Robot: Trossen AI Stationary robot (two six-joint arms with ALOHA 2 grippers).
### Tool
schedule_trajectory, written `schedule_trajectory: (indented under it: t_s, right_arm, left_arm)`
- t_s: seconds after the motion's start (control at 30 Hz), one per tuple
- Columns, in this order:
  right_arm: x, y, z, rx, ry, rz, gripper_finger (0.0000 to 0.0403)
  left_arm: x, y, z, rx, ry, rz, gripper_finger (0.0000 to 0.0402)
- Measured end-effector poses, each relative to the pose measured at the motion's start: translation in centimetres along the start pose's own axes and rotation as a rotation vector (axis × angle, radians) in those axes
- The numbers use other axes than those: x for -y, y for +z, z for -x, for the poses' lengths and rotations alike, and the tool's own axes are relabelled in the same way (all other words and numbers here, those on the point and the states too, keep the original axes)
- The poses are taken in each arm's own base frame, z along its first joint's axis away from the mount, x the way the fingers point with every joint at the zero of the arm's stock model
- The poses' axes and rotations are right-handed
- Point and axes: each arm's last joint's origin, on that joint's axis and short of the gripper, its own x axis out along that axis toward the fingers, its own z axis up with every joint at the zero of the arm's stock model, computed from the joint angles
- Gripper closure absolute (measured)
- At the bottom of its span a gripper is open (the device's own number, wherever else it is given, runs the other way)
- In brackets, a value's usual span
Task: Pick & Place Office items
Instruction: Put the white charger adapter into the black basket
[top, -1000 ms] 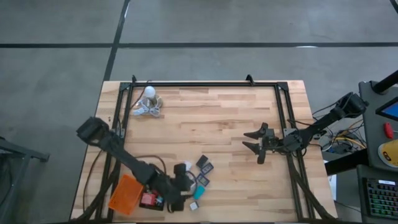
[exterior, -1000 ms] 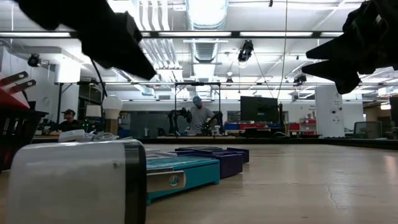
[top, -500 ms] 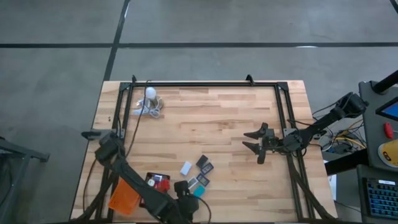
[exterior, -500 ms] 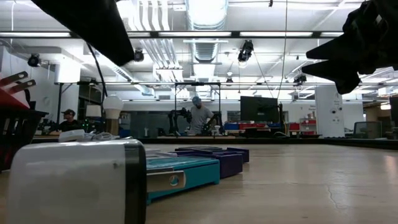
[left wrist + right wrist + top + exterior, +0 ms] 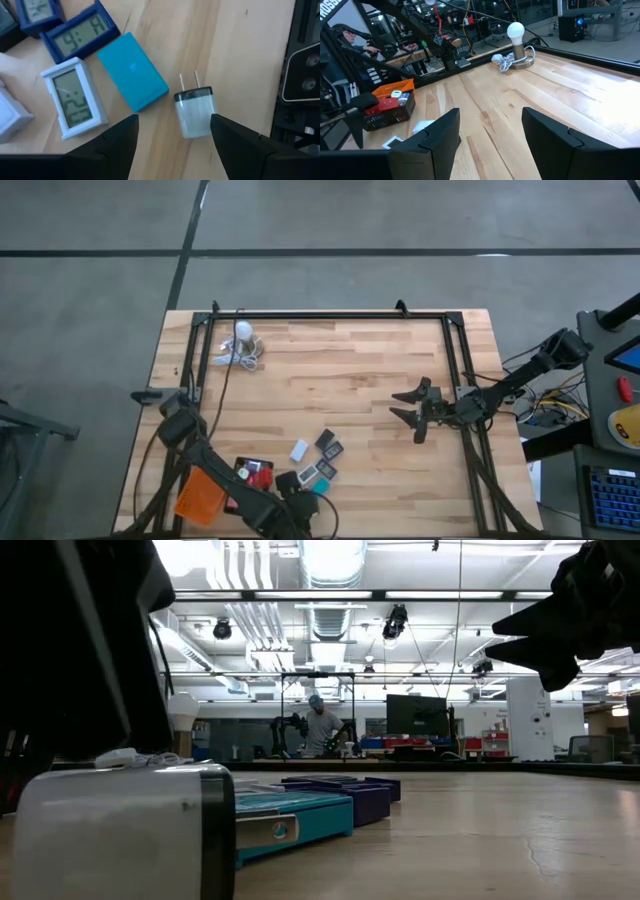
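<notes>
The office items lie in a loose cluster near the table's front edge: a white plug charger (image 5: 196, 112), a teal block (image 5: 134, 71), a white little clock (image 5: 75, 97) and blue clocks (image 5: 80, 35). In the high view the teal block (image 5: 320, 487) and the clocks (image 5: 326, 446) lie on the wood. My left gripper (image 5: 174, 120) hangs open above the charger, pointing steeply down, one finger on each side of it and touching nothing. It shows at the front edge in the high view (image 5: 295, 515). My right gripper (image 5: 412, 408) waits open and level at the table's right side.
An orange tray (image 5: 200, 495) and a black tray (image 5: 240, 467) holding a red piece stand front left, beside my left arm. A white bulb with a coiled cord (image 5: 243, 335) sits at the far left. A black frame rail (image 5: 330, 316) borders the table. People show in the room beyond.
My left gripper has swung away from the black tray toward the table's near edge and tipped further down, ending above the white charger. The black tray with its red piece now lies partly uncovered. In the low view the left arm has come down on the picture's left.
</notes>
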Motion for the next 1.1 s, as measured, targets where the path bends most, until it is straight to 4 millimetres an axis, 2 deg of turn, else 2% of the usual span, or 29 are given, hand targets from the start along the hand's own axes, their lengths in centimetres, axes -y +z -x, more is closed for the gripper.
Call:
schedule_trajectory:
  t_s: [0.57,0.83,0.93,1.1]
  right_arm:
    - [0.0,0.0,0.0,0.0,0.0,0.0,0.0193]
    - [0.0,0.0,0.0,0.0,0.0,0.0,0.0193]
    - [0.0,0.0,0.0,0.0,0.0,0.0,0.0193]
    - [0.0,0.0,0.0,0.0,0.0,0.0,0.0193]
  left_arm:
    - [-0.9,-0.6,-2.3,-0.002,-0.033,0.015,0.0149]
    - [-1.0,-0.6,-2.4,0.001,-0.037,0.019,0.0152]
    - [-1.0,-0.5,-2.4,0.002,-0.038,0.02,0.017]
    - [-1.1,-0.6,-2.5,-0.001,-0.033,0.019,0.0224]
